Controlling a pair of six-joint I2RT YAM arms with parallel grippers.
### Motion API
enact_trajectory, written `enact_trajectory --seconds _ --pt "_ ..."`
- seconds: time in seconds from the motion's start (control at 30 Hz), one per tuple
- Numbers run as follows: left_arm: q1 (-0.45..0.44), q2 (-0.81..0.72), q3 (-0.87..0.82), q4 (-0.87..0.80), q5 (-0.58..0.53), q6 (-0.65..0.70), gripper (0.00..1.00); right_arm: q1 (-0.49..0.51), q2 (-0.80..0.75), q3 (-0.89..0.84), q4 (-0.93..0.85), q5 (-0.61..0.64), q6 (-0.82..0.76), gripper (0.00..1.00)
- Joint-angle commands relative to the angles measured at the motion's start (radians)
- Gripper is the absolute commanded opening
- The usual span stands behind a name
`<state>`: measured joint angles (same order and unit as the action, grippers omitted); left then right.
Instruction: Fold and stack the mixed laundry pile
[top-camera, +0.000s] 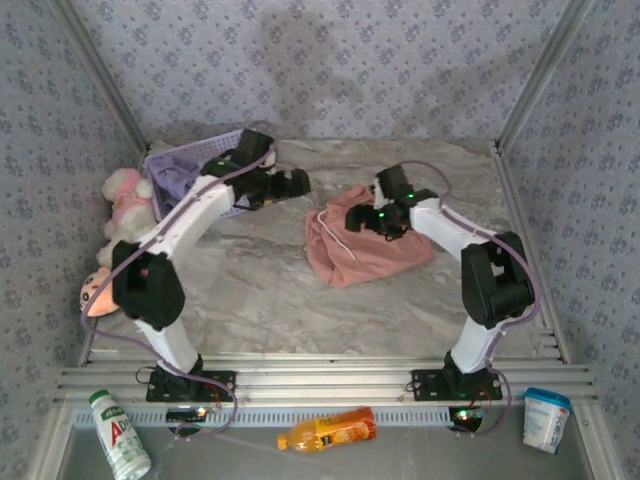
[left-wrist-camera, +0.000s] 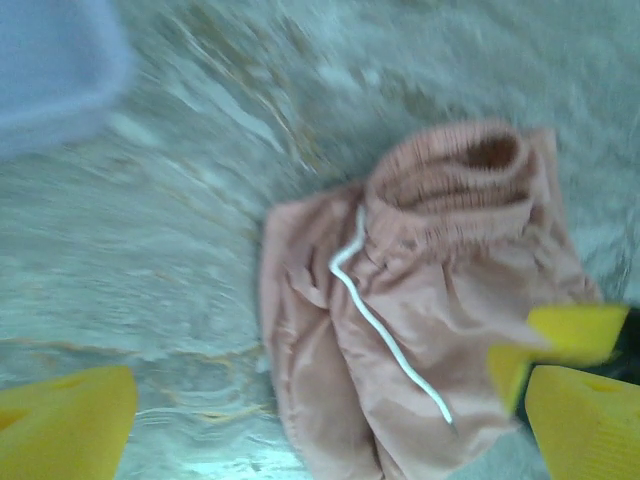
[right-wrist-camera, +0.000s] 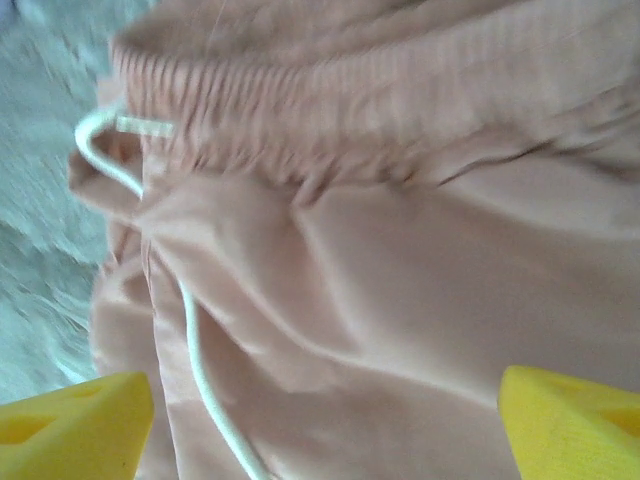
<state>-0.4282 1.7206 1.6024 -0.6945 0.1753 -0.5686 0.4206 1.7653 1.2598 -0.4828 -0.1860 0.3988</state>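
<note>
The right gripper (top-camera: 388, 222) hangs directly over the salmon-pink garment (top-camera: 355, 255). Its yellow pads (right-wrist-camera: 70, 425) are spread wide with nothing pinched between them, and the cloth lies slack underneath. The left gripper (top-camera: 288, 186) gapes as well, its pads (left-wrist-camera: 65, 425) far apart and gripping nothing. It is poised above the marbled table (top-camera: 250, 300) between the lavender basket (top-camera: 165, 160) and the pink heap.

Both wrist views are smeared, so fine creases are hard to read. From overhead, the right gripper covers the far end of the garment. The left arm crosses the front of the basket and cuts off part of its rim.

The basket sits at the far left corner. Something purple lies inside, which looks like the T-shirt (top-camera: 172, 185), though cloth and mesh are so alike in colour that I can't trace its outline. The plush toys (top-camera: 125, 200) sit outside, just beside the basket.

The pink garment lies crumpled right of centre on the table. In the left wrist view its gathered waistband (left-wrist-camera: 460, 170) is at the upper end, and the white drawstring (left-wrist-camera: 385, 330) runs down diagonally from it along the cloth's length.
</note>
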Motion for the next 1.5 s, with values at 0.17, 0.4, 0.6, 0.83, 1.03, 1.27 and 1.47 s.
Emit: enact_trajectory --seconds 0.17,0.4,0.6,0.83,1.03,1.27,1.47 --pt "0.107 -0.127 -0.174 -0.034 -0.138 -0.074 1.0 0.148 0.195 0.123 -0.234 0.392 -0.063 0.94" --pt "0.15 -0.238 -0.318 0.063 -0.141 -0.133 1.0 0.022 0.275 0.166 -0.343 0.461 -0.132 0.95" --pt "0.164 -0.259 -0.344 0.111 -0.109 -0.155 1.0 -0.209 0.214 0.12 -0.328 0.419 -0.241 0.95" --pt "0.206 -0.223 -0.278 0.071 -0.169 -0.112 1.0 -0.488 0.203 0.096 -0.288 0.34 -0.259 0.94" --pt "0.313 -0.13 -0.192 0.029 -0.222 -0.066 1.0 -0.576 0.221 0.123 -0.237 0.275 -0.242 0.93" --pt "0.412 0.008 -0.066 -0.066 -0.413 -0.068 1.0 -0.525 0.247 0.248 -0.301 0.233 -0.204 0.95" --pt "0.485 0.168 0.066 -0.06 -0.388 -0.024 0.99 -0.583 0.136 0.243 -0.217 -0.053 -0.126 1.0"
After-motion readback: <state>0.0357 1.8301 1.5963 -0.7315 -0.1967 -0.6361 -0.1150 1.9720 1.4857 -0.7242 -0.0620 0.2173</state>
